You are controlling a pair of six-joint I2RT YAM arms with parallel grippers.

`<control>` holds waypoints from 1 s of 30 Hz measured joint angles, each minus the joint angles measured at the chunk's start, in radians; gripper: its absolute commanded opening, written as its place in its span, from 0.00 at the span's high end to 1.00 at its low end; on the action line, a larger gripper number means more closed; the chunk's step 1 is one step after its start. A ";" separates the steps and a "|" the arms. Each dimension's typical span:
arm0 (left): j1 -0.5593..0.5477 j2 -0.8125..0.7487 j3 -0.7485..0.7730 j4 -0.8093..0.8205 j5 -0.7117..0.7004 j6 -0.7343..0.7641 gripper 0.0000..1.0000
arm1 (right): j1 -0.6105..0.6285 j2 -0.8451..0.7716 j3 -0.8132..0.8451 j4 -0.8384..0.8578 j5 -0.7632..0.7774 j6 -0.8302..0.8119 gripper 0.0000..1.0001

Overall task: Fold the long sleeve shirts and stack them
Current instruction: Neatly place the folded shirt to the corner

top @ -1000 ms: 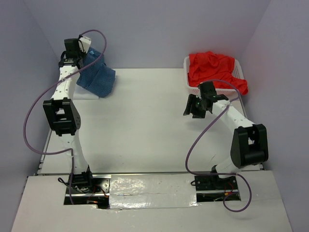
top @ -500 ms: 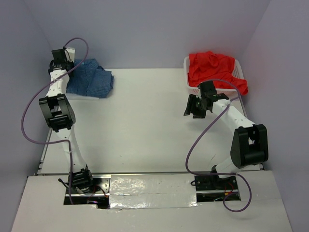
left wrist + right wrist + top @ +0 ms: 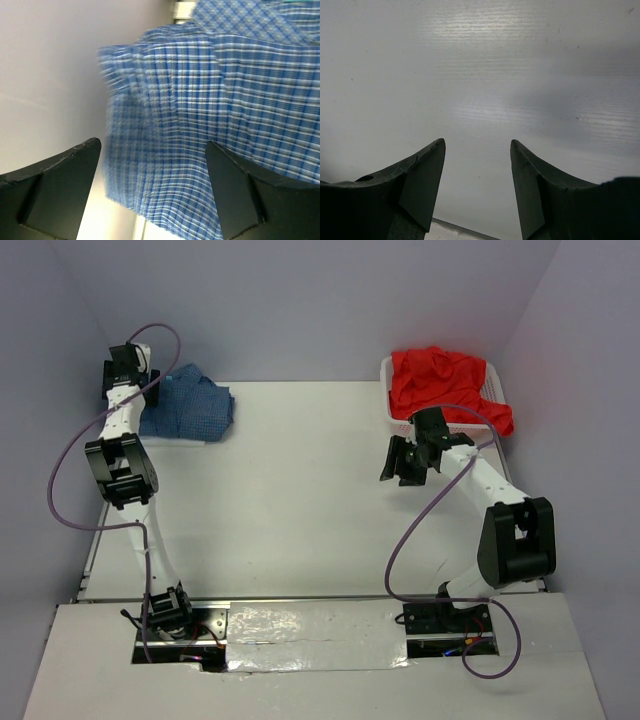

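In the top view, the blue checked shirt (image 3: 192,410) is seen lying bunched at the 10 o'clock corner of the counter (image 3: 300,500), with a strip of white cloth (image 3: 180,439) showing under its near edge. The left gripper (image 3: 125,362) is placed at the shirt's 9 o'clock side, close to the wall; how far apart its fingers stand cannot be told from this view. The red shirt (image 3: 445,380) is heaped in the white mesh basket (image 3: 386,370) at the counter's 2 o'clock corner and spills over its rim. The right gripper (image 3: 405,462) is held at the basket's 7 o'clock, apart from it, above bare counter.

In the left wrist view, the left gripper (image 3: 150,185) is shown with its fingers (image 3: 65,185) spread wide. Nothing is gripped between them. The blue checked shirt (image 3: 225,100) fills the frame from 12 to 5 o'clock, and the pale wall (image 3: 50,75) lies at 9 o'clock.

In the right wrist view, the right gripper (image 3: 477,185) is seen with its fingers (image 3: 420,185) parted to a moderate gap. Nothing is held or touched, and only bare counter (image 3: 495,75) is seen beyond them.
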 measured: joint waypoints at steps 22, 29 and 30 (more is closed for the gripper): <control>-0.058 -0.560 -0.380 -0.275 0.399 0.051 0.01 | -0.021 -0.229 -0.174 0.113 -0.029 -0.003 0.00; -0.057 -1.017 -1.055 -0.267 0.485 0.126 0.01 | -0.024 -0.332 -0.336 0.227 -0.031 -0.006 0.00; -0.054 -1.068 -1.136 -0.262 0.488 0.137 0.01 | -0.024 -0.351 -0.367 0.248 -0.035 -0.006 0.00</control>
